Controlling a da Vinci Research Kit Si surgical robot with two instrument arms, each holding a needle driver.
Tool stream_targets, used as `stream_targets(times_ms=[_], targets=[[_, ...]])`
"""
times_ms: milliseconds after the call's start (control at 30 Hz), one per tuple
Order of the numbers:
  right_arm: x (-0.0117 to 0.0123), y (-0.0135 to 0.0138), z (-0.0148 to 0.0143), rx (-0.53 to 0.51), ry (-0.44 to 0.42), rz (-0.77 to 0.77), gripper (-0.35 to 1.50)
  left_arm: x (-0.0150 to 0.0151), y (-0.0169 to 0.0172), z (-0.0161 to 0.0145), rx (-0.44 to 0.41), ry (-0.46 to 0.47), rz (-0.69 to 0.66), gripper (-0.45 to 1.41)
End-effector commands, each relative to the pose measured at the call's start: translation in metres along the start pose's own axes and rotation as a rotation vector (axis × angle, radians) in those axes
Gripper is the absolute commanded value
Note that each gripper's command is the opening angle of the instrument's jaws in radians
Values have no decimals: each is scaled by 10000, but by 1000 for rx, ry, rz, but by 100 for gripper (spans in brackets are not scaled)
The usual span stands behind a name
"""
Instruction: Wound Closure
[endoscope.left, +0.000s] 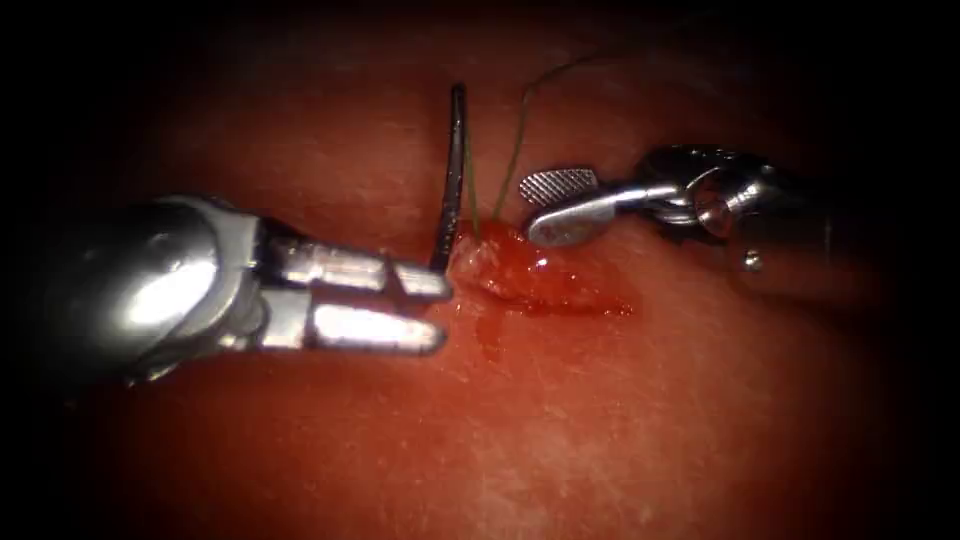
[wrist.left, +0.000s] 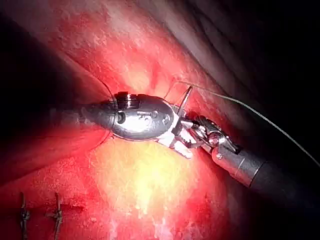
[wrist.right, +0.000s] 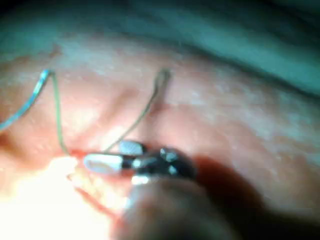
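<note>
The needle (endoscope.left: 452, 180) has its lower end hidden behind the left tool's fingers (endoscope.left: 420, 282), so its hold is unclear. The thread (endoscope.left: 545, 85) fades into darkness toward the upper right of the frame.

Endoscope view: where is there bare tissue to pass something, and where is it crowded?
Bare: the wide tissue below the cut and both tools. Crowded: the cut's left end, where the left tool and right tool, both open and empty, flank the needle, standing apparently in tissue, and the thread.
</note>
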Motion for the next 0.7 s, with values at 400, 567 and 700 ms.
stream_targets(times_ms=[400, 567, 700], targets=[[8, -26, -3, 28, -20, 30, 116, 1, -19, 3, 194, -98, 311, -35], [16, -67, -32, 58, -44, 85, 104, -32, -4, 26, 221, -133, 361, -35], [15, -85, -31, 72, -55, 101, 104, -49, 5, 36, 232, -150, 376, -35]])
